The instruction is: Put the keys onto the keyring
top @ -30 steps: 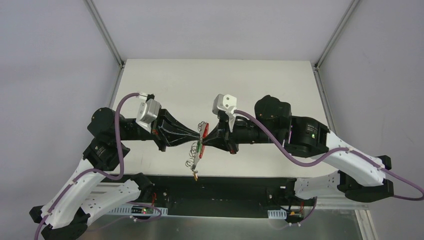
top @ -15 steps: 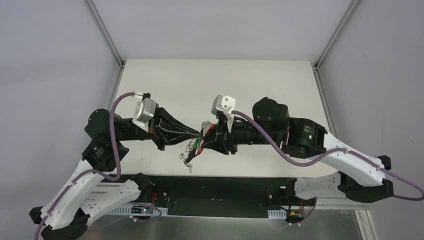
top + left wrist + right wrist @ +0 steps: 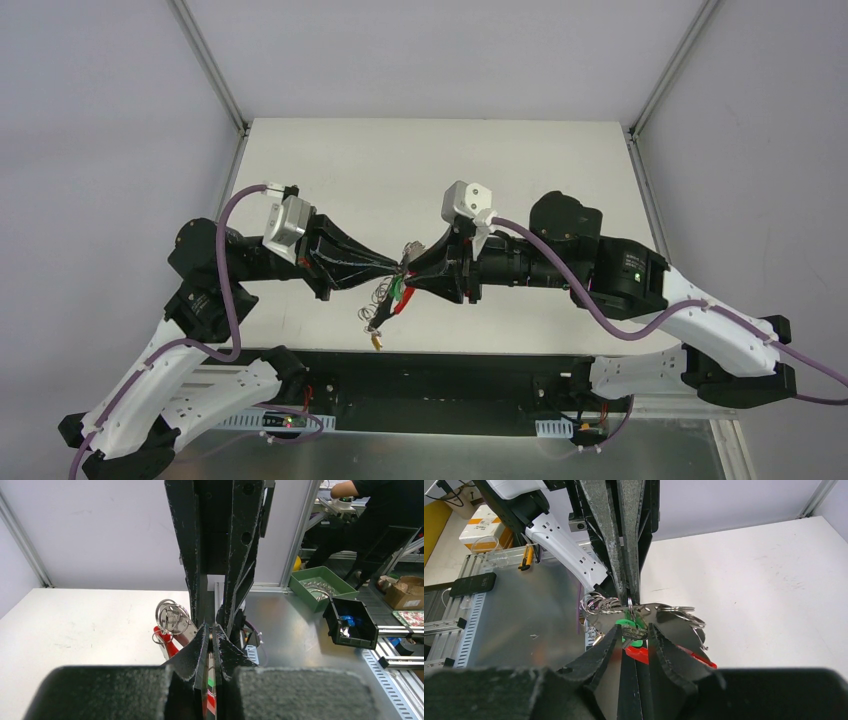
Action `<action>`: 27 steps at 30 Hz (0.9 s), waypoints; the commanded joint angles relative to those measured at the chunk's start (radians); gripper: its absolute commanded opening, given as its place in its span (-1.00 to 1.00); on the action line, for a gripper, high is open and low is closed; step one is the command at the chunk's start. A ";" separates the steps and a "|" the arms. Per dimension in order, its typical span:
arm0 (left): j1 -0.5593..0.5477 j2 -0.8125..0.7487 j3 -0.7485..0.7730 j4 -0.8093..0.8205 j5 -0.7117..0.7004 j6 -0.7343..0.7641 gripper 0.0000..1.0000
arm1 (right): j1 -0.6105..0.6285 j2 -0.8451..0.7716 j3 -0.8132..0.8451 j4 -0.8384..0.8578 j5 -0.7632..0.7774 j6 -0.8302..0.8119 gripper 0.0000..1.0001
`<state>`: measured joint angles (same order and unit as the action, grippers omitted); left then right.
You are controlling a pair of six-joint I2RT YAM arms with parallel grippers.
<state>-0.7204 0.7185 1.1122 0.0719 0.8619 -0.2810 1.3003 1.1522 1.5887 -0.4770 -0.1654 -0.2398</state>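
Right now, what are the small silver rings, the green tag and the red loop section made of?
Small silver wire rings: likely steel, glossy, bright glints.
Green key tag: probably plastic, flat saturated colour.
Red loop section: looks plastic, smooth, uniform.

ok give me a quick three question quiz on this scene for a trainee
1. True or false: the keyring lies flat on the table.
2. At the right tool, what colour is the key tag by its tips? a) green b) blue c) purple
3. Which tool is shut on the keyring?

Key: 1 false, it is held up in the air. 2 a. 3 the left tool.
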 commanded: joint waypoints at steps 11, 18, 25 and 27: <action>-0.005 -0.015 -0.011 0.093 -0.004 -0.021 -1.00 | 0.006 0.017 0.017 0.077 -0.031 -0.021 -0.43; -0.005 -0.019 -0.015 0.097 -0.003 -0.025 -1.00 | 0.006 0.032 0.025 0.073 -0.032 -0.023 -0.46; -0.005 -0.030 -0.027 0.111 -0.002 -0.036 -1.00 | 0.008 0.040 0.046 0.058 -0.042 -0.036 -1.00; -0.005 -0.036 -0.032 0.113 -0.003 -0.038 -1.00 | 0.008 0.037 0.048 0.054 -0.047 -0.043 -1.00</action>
<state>-0.7204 0.7029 1.0824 0.1001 0.8593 -0.2996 1.3025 1.1915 1.5913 -0.4541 -0.1951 -0.2604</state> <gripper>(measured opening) 0.006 0.012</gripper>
